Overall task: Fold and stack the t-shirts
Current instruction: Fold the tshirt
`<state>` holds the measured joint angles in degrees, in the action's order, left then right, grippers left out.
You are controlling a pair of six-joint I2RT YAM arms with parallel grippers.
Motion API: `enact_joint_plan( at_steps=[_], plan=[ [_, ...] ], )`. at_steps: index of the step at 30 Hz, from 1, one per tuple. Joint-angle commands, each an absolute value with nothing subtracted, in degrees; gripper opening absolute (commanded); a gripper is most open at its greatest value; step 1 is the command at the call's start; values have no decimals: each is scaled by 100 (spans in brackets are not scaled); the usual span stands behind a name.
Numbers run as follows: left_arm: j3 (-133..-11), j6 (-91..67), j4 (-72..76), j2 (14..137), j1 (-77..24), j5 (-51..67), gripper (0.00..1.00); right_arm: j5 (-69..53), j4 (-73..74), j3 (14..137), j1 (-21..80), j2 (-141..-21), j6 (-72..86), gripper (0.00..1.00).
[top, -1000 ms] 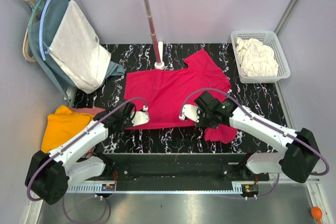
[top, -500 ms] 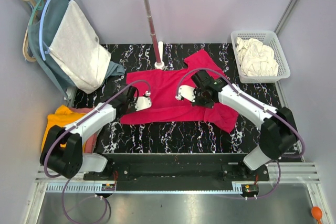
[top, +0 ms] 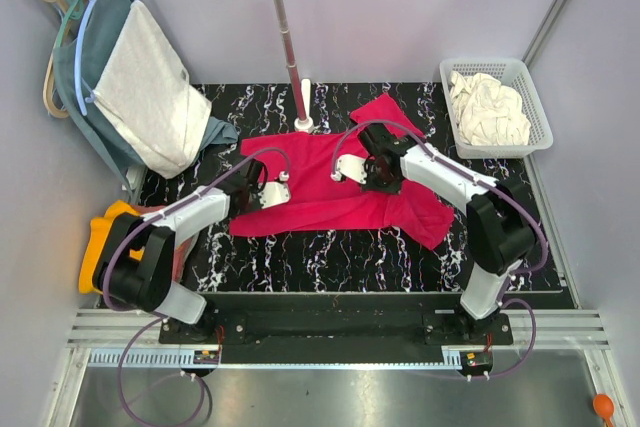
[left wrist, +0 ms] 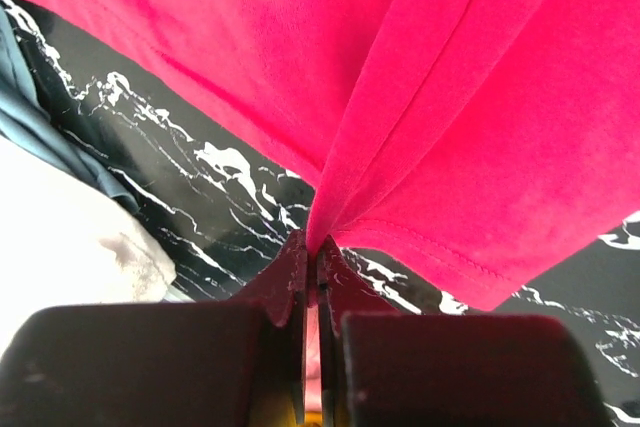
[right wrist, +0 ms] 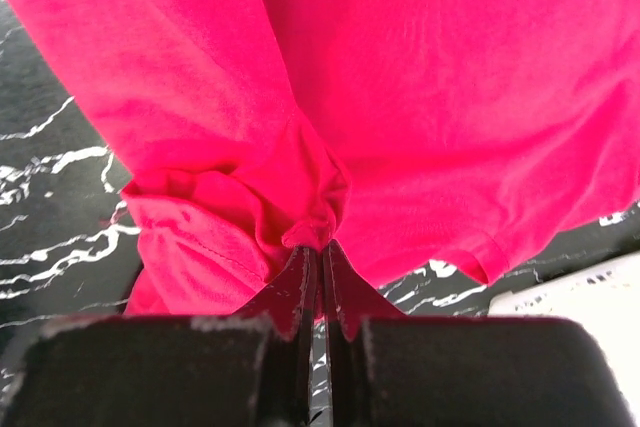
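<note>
Just in front of the clothes rail's white pole base [top: 303,125], the red t-shirt [top: 320,202] lies across the black marbled table [top: 300,257]. Over the last second both arms have carried its near hem away from their bases and toward that pole, so the lower half now doubles over the upper. The left gripper [top: 272,193] and right gripper [top: 347,169] each stay pinched tight on a bunch of red cloth. The fold looks roughly half made. The hem has yet to be laid down, and one sleeve sticks out on the right arm's side.
</note>
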<state>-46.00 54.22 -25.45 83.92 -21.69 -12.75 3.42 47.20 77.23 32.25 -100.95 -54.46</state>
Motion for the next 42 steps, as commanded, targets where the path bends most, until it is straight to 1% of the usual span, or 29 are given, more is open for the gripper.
enact_joint_plan(
  at_steps=[1, 6, 15, 21, 23, 27, 28, 30, 31, 32, 34, 37, 38, 40, 41, 42],
  plan=[
    [-4895, 5528, -2145, 8630, -2101, -1186, 0, 290, 4562, 8138, 3155, -10361, -5651, 2],
    [-5071, 5563, -2057, 8841, -2030, -1213, 0, 308, 4553, 8279, 3111, -10538, -5704, 1],
    [-5300, 5651, -2030, 8965, -1837, -1213, 0, 439, 4561, 8323, 2980, -10503, -5853, 1],
    [-5265, 5625, -1925, 9114, -1802, -1230, 0, 422, 4553, 8332, 2857, -10625, -5898, 1],
    [-5273, 5581, -1829, 9184, -1802, -1274, 0, 413, 4518, 8341, 2848, -10713, -5880, 2],
    [-5265, 5502, -1644, 9290, -1802, -1432, 1, 475, 4325, 8341, 2848, -10828, -5775, 13],
    [-5265, 5485, -1565, 9307, -1802, -1459, 10, 509, 4289, 8341, 2848, -10846, -5740, 23],
    [-5212, 5484, -1521, 9299, -1802, -1494, 20, 519, 4202, 8341, 2848, -10872, -5669, 28],
    [-5186, 5458, -1433, 9290, -1810, -1520, 23, 536, 4184, 8341, 2848, -10889, -5643, 35],
    [-5142, 5467, -1380, 9281, -1802, -1547, 28, 536, 4149, 8341, 2848, -10872, -5582, 38],
    [-5098, 5441, -1310, 9255, -1810, -1582, 37, 562, 4105, 8350, 2848, -10829, -5511, 47],
    [-5028, 5362, -1222, 9185, -1810, -1608, 45, 510, 4069, 8280, 2848, -10636, -5344, 55],
    [-5001, 5335, -1204, 9115, -1802, -1626, 49, 484, 4052, 8253, 2848, -10565, -5248, 56],
    [-4957, 5274, -1195, 9001, -1810, -1608, 54, 361, 4060, 8078, 2848, -10311, -5116, 58],
    [-4948, 5273, -1195, 8957, -1811, -1608, 66, 326, 4069, 8008, 2848, -10223, -5072, 58],
    [-4931, 5273, -1195, 8921, -1811, -1617, 70, 282, 4069, 7929, 2856, -10117, -5036, 59]
  ],
)
